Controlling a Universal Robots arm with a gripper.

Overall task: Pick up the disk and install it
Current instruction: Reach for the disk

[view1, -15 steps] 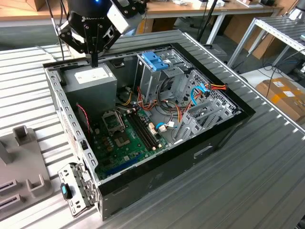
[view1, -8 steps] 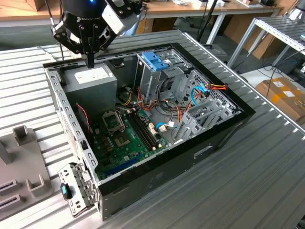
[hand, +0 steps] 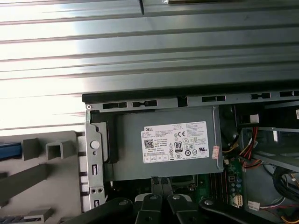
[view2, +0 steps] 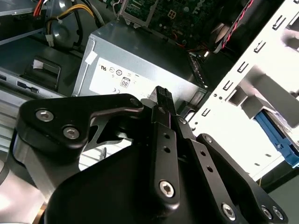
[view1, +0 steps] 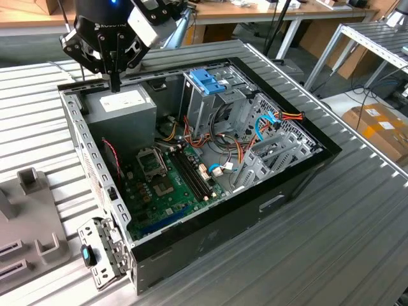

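Note:
The disk is partly in view in the grey holder block. My gripper (view1: 115,88) hangs over the back corner of the open computer case (view1: 280,191), at the exterior view's left. Its two black fingers are shut together with nothing between them. The tips point down just above the grey power-supply box (view1: 124,105) with its white sticker. In the second wrist view the shut gripper (view2: 162,93) stands over that box (view2: 140,65). In the first wrist view the gripper (hand: 162,181) sits at the box's (hand: 163,140) near edge.
Inside the case lie a green motherboard (view1: 166,185), loose cables, and a metal drive cage topped by a blue latch piece (view1: 207,80). A grey holder block (view1: 25,217) sits on the ribbed metal table, at the exterior view's left. The disk's blue caddy (hand: 9,149) shows at that block's edge.

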